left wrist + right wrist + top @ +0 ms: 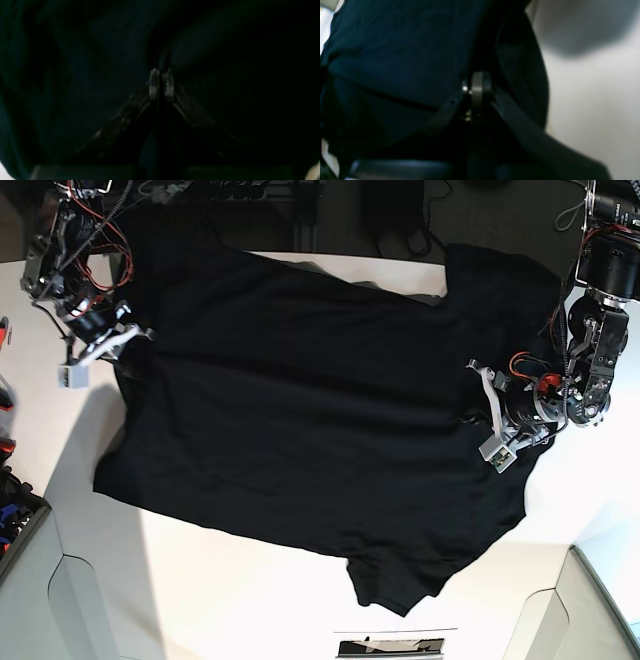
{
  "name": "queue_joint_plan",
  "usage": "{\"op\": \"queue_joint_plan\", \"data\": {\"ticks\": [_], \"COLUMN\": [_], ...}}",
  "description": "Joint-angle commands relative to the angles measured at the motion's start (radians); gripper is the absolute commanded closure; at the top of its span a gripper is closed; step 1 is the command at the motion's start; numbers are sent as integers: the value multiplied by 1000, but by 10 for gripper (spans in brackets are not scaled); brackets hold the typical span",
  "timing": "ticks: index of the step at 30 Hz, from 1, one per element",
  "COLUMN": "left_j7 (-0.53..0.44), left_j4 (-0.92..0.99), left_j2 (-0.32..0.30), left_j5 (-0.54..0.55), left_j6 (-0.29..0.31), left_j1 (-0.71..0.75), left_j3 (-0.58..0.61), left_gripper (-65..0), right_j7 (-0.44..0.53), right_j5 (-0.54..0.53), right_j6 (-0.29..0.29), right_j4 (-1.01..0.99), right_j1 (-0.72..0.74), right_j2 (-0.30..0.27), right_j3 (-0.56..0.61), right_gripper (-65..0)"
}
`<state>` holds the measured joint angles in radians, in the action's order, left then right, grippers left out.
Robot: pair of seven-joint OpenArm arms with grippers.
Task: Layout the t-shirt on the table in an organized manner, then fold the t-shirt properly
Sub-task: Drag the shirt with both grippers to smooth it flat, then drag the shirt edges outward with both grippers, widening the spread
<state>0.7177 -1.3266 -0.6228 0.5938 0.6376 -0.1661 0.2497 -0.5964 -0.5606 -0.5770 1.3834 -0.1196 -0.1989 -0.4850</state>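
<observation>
The black t-shirt [300,410] lies spread wide over the white table [200,580], with one sleeve pointing toward the front edge. Its purple patch and print do not show. My right gripper [128,340] is at the shirt's left edge in the base view. In the right wrist view it [480,82] is shut on a fold of the shirt [395,50]. My left gripper [478,420] is at the shirt's right side. In the left wrist view it [161,77] is shut, with dark t-shirt fabric [87,75] all around and between its fingertips.
Grey side bins stand at the front left [25,560] and the front right [600,600]. Coloured items [5,395] lie at the left edge. Dark cables and gear [260,200] sit behind the table. A small dark thing [390,646] sits at the front edge.
</observation>
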Motion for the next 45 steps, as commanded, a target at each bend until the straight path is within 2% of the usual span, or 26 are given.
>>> {"op": "queue_joint_plan", "data": {"ticks": [1, 5, 9, 11, 17, 23, 26, 28, 31, 32, 33, 37, 41, 45], "left_j7": [-11, -10, -10, -2, 99, 93, 156, 178, 177, 176, 176, 162, 155, 138], "left_j4": [-15, -16, -31, -59, -186, -204, -204, -204, -204, -204, -204, -206, -245, -235], "left_j2": [-18, -17, -18, -18, -26, -26, -26, -26, -26, -26, -26, -26, -26, -26], "left_j5": [17, 47, 89, 117, 276, 278, 278, 278, 280, 284, 285, 309, 393, 393], "left_j6": [7, 22, 60, 60, 60, 60, 60, 60, 60, 60, 60, 60, 60, 60], "left_j1": [-22, -23, -22, -22, -22, -47, -44, -29, 8, 21, 33, 42, 42, 42], "left_j3": [-7, -7, -7, -7, -7, -54, -61, -61, -61, -61, -61, -86, -232, -324], "left_gripper": [-15, -15, -15, -15, -16, -16, -23, -87, -271, -319, -340, -341, -341, -341], "right_j7": [-36, -36, -38, -39, -68, -87, -85, -75, -26, -10, -2, -2, -2, -6], "right_j5": [29, -55, -61, -61, -150, -172, -163, -133, -77, -60, -42, 17, 57, 87], "right_j6": [30, 18, 19, 19, 19, 11, 12, 13, 15, 16, 17, 32, 58, 58], "right_j4": [9, 12, 12, 15, 76, 157, 158, 157, 155, 155, 155, 151, 142, 67], "right_j1": [-6, 3, 35, 51, 63, 64, 64, 64, 64, 66, 73, 135, 203, 251], "right_j2": [-23, -55, -87, -96, -97, -97, -97, -97, -98, -98, -97, -97, -97, -97], "right_j3": [-38, -109, -111, -111, -110, -109, -92, -62, 3, 26, 50, 125, 141, 141], "right_gripper": [0, 0, 0, 0, 0, 0, 0, 0, 0, 0, 0, 0, 0, 0]}}
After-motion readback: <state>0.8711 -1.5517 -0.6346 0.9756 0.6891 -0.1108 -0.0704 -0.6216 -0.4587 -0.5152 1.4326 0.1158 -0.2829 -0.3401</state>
